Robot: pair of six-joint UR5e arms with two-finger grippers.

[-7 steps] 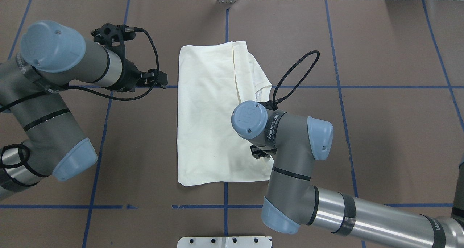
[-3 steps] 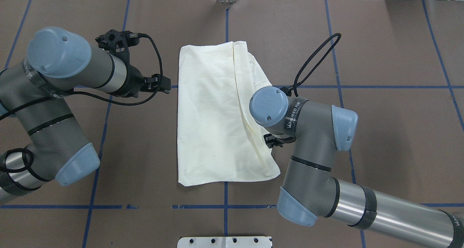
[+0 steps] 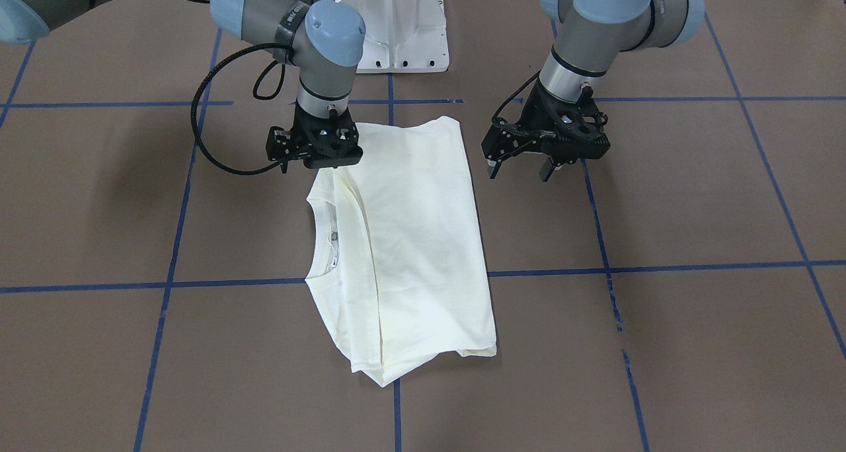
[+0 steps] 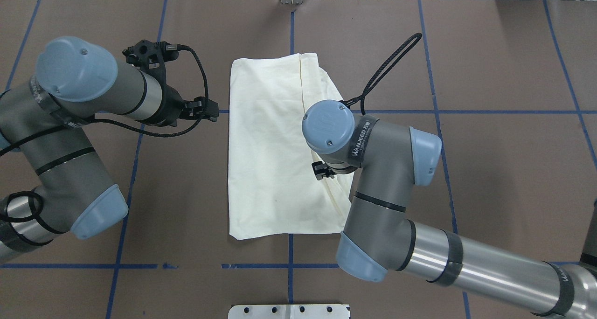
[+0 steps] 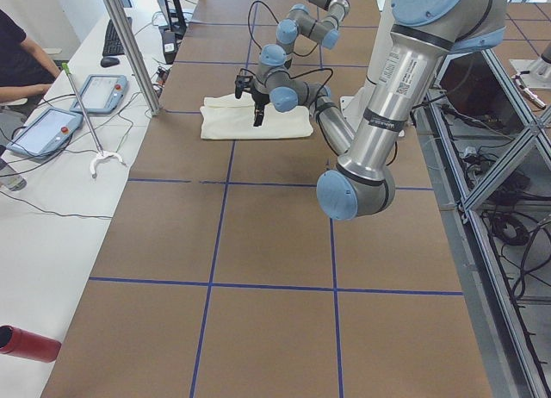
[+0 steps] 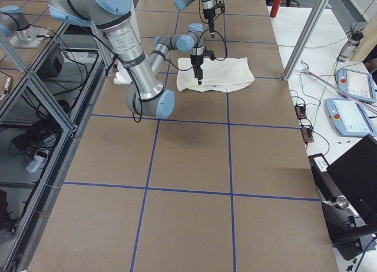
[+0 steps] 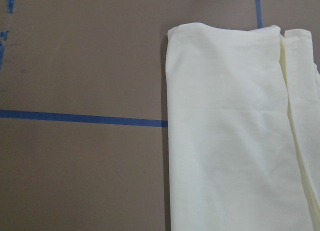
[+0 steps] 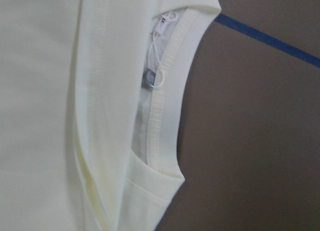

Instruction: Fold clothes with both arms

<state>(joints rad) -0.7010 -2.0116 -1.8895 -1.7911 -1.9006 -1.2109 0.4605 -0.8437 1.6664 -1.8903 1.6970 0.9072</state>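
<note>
- The counter (image 4: 489, 67) is covered in matte brown sheeting, marked into large squares by blue tape lines (image 4: 466, 111).
- The right arm (image 4: 387, 169), grey metal with light-blue caps, reaches in over the shirt; in the overhead view its wrist hides part of the shirt's right edge. The left arm (image 4: 74, 104) stands off to the shirt's left, over bare counter.
- The T-shirt (image 4: 266, 146) lies flat in the middle of the counter between the two arms. It is folded lengthwise into a long cream rectangle, plain side up, with soft creases and a layered fold along its right side.
- A white pedestal base (image 3: 396, 29) sits at the robot's end, clear of the cloth.
- The left gripper (image 3: 520, 172) hangs just beside the shirt's left edge, fingers spread and holding nothing.
- The right gripper (image 3: 316, 158) points down at the shirt's right edge near the neckline; whether it is closed or pinches cloth I cannot tell.
- A black braided cable (image 3: 205, 128) loops out from the right wrist.
- The ribbed neck band (image 8: 167, 86) curves open at the right edge, with a small label (image 8: 150, 77) inside.
</note>
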